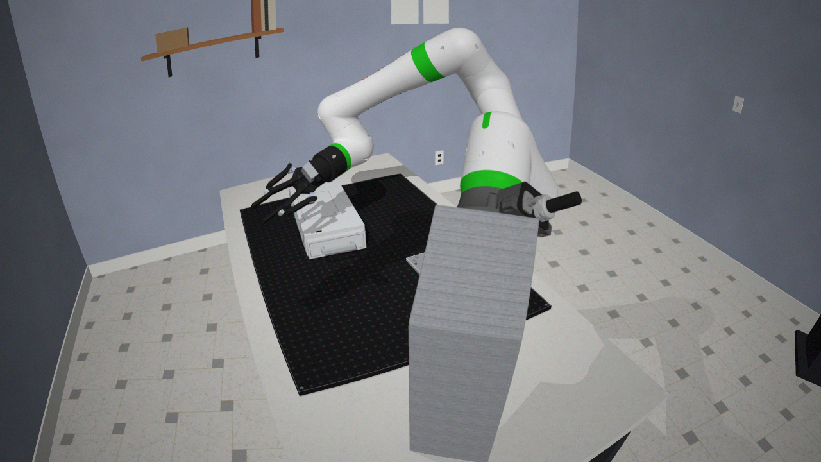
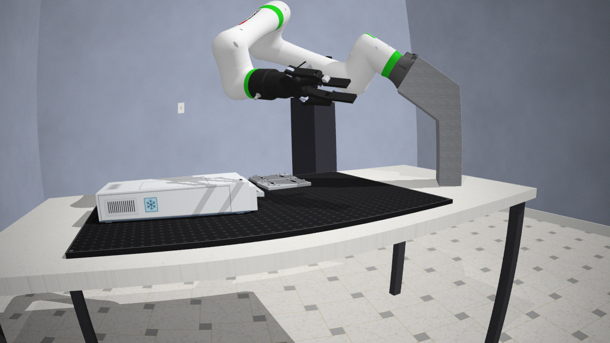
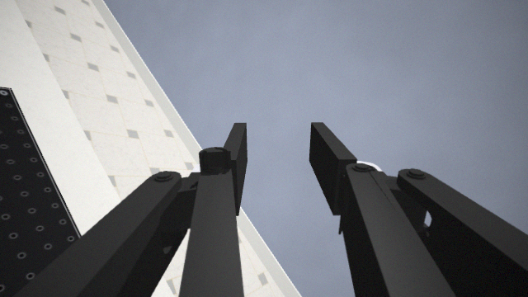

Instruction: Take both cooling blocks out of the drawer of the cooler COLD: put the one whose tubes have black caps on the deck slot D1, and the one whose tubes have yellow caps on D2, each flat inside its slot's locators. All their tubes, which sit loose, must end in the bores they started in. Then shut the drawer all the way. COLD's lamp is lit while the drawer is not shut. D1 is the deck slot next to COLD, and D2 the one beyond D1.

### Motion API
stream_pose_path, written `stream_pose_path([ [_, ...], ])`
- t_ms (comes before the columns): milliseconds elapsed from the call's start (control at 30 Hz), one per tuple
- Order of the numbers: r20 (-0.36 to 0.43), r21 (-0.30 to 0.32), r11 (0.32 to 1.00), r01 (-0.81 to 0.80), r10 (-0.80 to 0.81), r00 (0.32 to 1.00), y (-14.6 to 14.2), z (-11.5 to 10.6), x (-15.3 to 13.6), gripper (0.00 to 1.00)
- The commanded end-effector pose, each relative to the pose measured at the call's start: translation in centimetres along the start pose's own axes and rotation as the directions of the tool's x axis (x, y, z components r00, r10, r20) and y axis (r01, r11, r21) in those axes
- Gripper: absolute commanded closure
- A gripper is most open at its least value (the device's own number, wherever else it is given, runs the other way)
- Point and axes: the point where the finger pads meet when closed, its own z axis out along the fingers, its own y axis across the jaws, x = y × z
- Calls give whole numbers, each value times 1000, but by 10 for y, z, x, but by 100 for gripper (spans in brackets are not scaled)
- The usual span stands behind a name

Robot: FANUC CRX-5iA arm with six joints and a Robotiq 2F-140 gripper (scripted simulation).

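The white cooler COLD (image 1: 351, 217) (image 2: 178, 201) stands on the black board. Its drawer front (image 1: 350, 242) looks flush with the housing, with its handle sticking out. The small lamp spot on top looks dark. The grey deck plate (image 1: 414, 262) (image 2: 294, 184) has upright locators and bears no block in the exterior view; in the top view the pedestal hides most of it. No cooling block or tube is in sight. My gripper (image 1: 260, 213) (image 2: 347, 90) (image 3: 278, 142) is partly open and empty, high above the board, tilted away from COLD. The wrist view shows wall between the fingertips.
The perforated black board (image 1: 344, 321) (image 2: 362, 202) lies on the pale table (image 1: 258, 396) (image 2: 482, 189). The grey arm pedestal (image 1: 470, 367) (image 2: 450, 140) rises from the table. A dark column (image 2: 313, 140) stands behind the table in the exterior view.
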Motion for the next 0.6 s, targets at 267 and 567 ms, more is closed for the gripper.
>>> stream_pose_path([
  [267,-34,95,981,170,-168,985,-25,-1,25,65],
  [567,-96,180,922,342,-330,939,-52,-5,48,65],
])
